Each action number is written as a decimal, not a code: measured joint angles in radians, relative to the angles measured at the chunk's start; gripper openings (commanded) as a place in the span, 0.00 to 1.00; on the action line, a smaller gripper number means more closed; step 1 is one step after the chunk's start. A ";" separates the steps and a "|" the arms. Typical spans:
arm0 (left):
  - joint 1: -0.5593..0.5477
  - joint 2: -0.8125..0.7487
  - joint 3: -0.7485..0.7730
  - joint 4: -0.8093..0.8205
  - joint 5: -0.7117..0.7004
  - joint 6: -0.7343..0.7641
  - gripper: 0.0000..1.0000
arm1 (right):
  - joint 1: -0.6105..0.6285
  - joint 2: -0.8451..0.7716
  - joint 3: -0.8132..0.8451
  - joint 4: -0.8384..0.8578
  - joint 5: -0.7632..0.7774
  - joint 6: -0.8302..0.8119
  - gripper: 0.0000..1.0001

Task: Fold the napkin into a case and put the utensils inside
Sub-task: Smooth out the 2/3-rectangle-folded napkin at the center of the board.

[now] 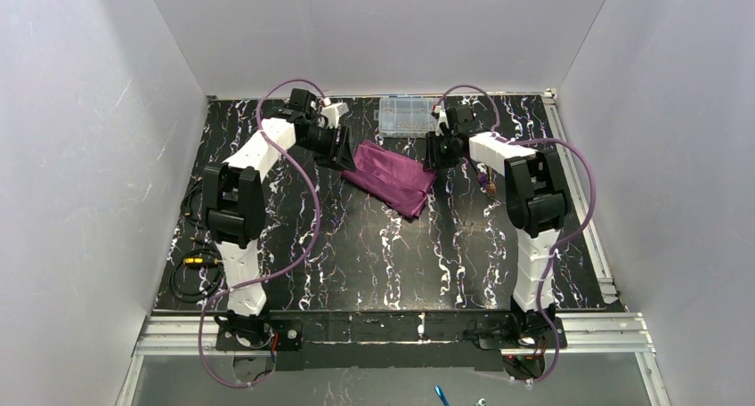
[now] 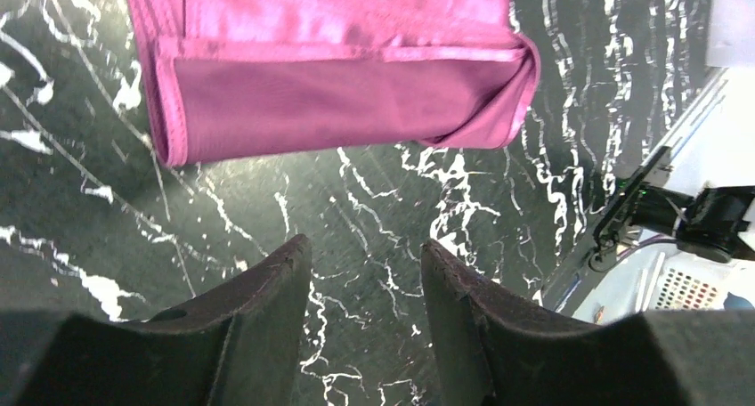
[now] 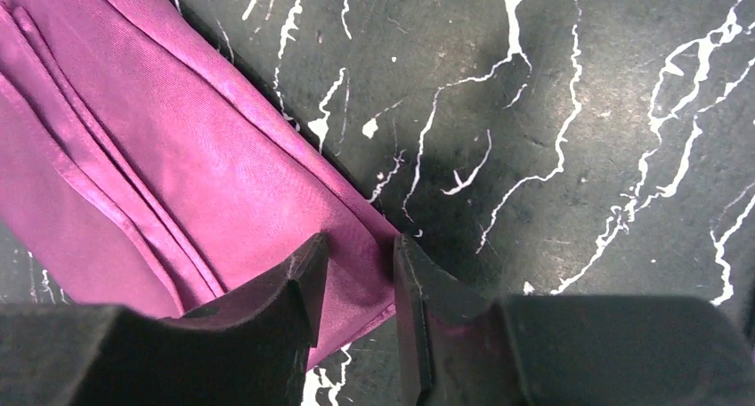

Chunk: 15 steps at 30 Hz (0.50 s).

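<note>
The plum-purple napkin (image 1: 392,176) lies folded into a flat, elongated band at the back middle of the black marbled table (image 1: 374,255). My left gripper (image 1: 343,150) hovers just off the band's left end. In the left wrist view the gripper (image 2: 365,246) is open over bare table, and the napkin (image 2: 338,68) lies ahead of the tips. My right gripper (image 1: 438,152) is at the band's right end. In its wrist view the gripper (image 3: 361,246) stands open over a corner of the napkin (image 3: 178,157), with cloth showing in the gap. The utensils (image 1: 486,183) peek out beside the right forearm.
A clear plastic compartment box (image 1: 403,115) sits at the back, just behind the napkin. Black and yellow cables (image 1: 191,268) lie on the table near its left edge. White walls close in the table on three sides.
</note>
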 measured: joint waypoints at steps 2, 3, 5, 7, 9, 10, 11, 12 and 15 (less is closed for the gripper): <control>0.004 -0.021 -0.033 -0.011 -0.032 0.007 0.44 | 0.000 -0.001 -0.010 0.000 0.008 0.000 0.38; 0.004 -0.016 -0.043 -0.013 -0.043 0.008 0.43 | 0.000 -0.002 -0.015 0.005 0.009 -0.001 0.37; 0.004 0.019 -0.048 -0.023 -0.058 0.000 0.42 | 0.000 -0.022 -0.049 0.026 0.010 0.000 0.36; 0.004 0.066 -0.047 -0.025 -0.069 -0.006 0.41 | 0.002 -0.056 -0.103 0.040 0.008 0.002 0.36; 0.004 0.130 -0.034 -0.035 -0.084 -0.013 0.40 | 0.007 -0.116 -0.187 0.050 0.004 0.006 0.36; 0.004 0.154 -0.026 -0.039 -0.092 -0.016 0.39 | 0.011 -0.138 -0.219 0.050 0.002 0.010 0.36; 0.003 0.183 -0.011 -0.047 -0.098 -0.025 0.39 | 0.017 -0.170 -0.262 0.055 0.000 0.014 0.35; 0.003 0.204 0.016 -0.068 -0.088 -0.030 0.38 | 0.026 -0.200 -0.303 0.055 -0.004 0.021 0.35; 0.003 0.237 0.092 -0.074 -0.108 -0.037 0.37 | 0.067 -0.282 -0.408 0.050 -0.019 0.050 0.35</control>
